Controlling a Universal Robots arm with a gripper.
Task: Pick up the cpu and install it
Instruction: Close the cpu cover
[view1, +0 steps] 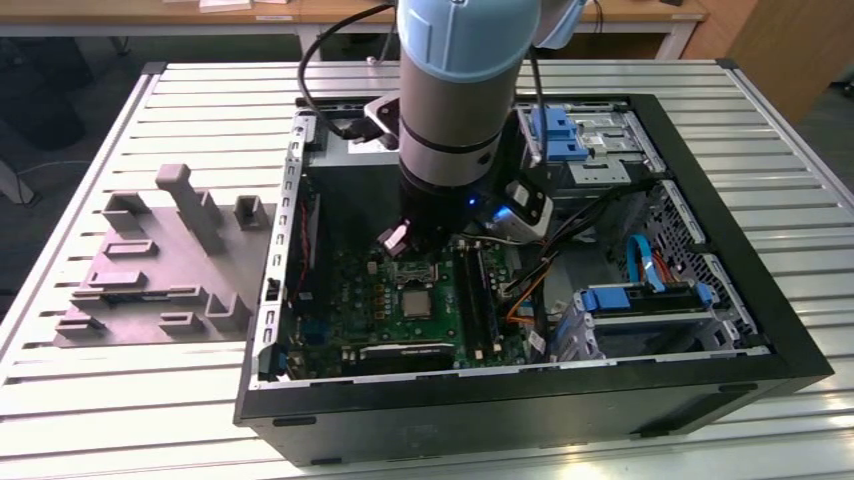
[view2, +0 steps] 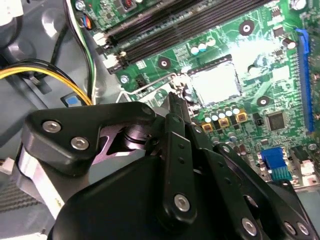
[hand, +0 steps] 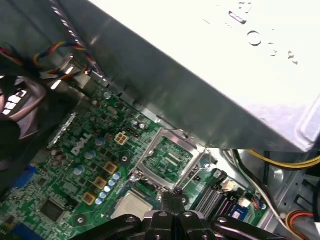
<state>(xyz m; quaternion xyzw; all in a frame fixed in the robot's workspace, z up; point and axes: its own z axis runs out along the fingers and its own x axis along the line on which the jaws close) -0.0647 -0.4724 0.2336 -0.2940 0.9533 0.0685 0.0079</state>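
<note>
Claw (hand: 172, 197) fingers pressed together, gripping nothing, hover just above the open silver socket frame (hand: 167, 159) on the green motherboard (view1: 400, 300); the pale silver square cpu (hand: 132, 206) lies seated in the socket beside that frame.

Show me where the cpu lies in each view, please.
Exterior view: cpu, seated in the middle of the motherboard.
Second wrist view: cpu, the bright square.
First wrist view: cpu, beside the raised socket frame.
Shared landmark: black memory slots.
</note>
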